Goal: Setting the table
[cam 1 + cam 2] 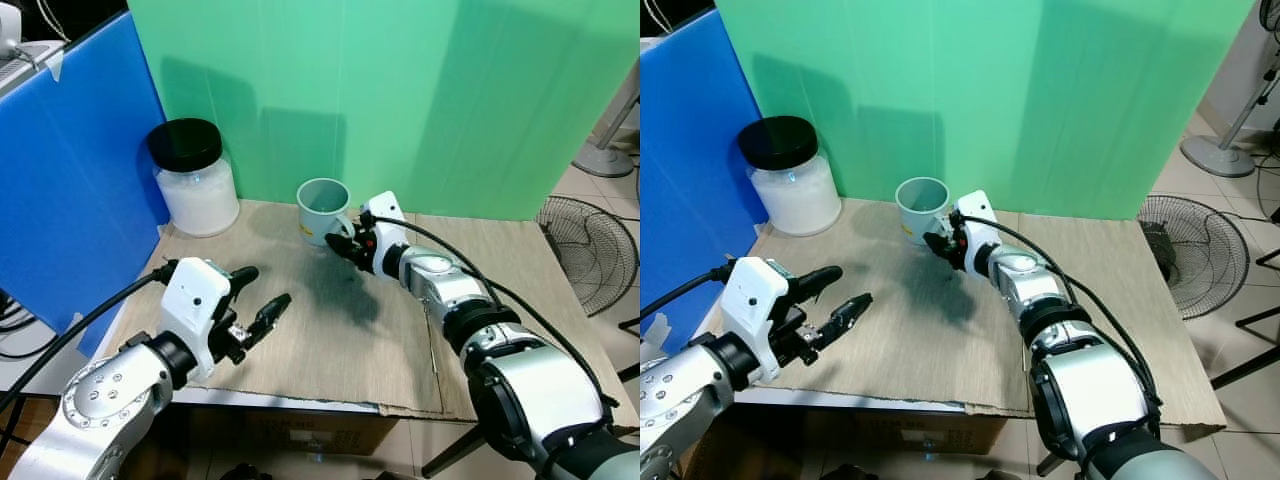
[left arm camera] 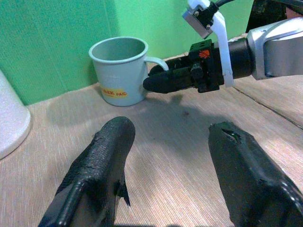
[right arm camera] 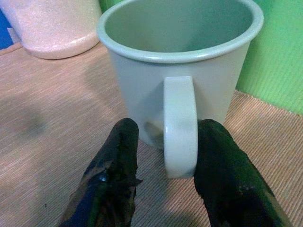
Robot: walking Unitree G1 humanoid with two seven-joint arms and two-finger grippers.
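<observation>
A pale green mug (image 1: 322, 205) stands upright and empty at the back of the table, its handle (image 3: 180, 127) turned toward my right arm. My right gripper (image 1: 340, 243) reaches in from the right, open, with one black finger on each side of the handle; a small gap remains between the left finger and the handle. Over the front left of the table, my left gripper (image 1: 265, 290) is open and holds nothing, pointing toward the mug (image 2: 120, 71) from some way off.
A white-filled jar with a black lid (image 1: 195, 180) stands at the back left of the wood-grain table (image 1: 330, 340). A blue panel (image 1: 70, 180) walls the left side and a green backdrop (image 1: 400, 90) the back. A floor fan (image 1: 590, 250) lies to the right.
</observation>
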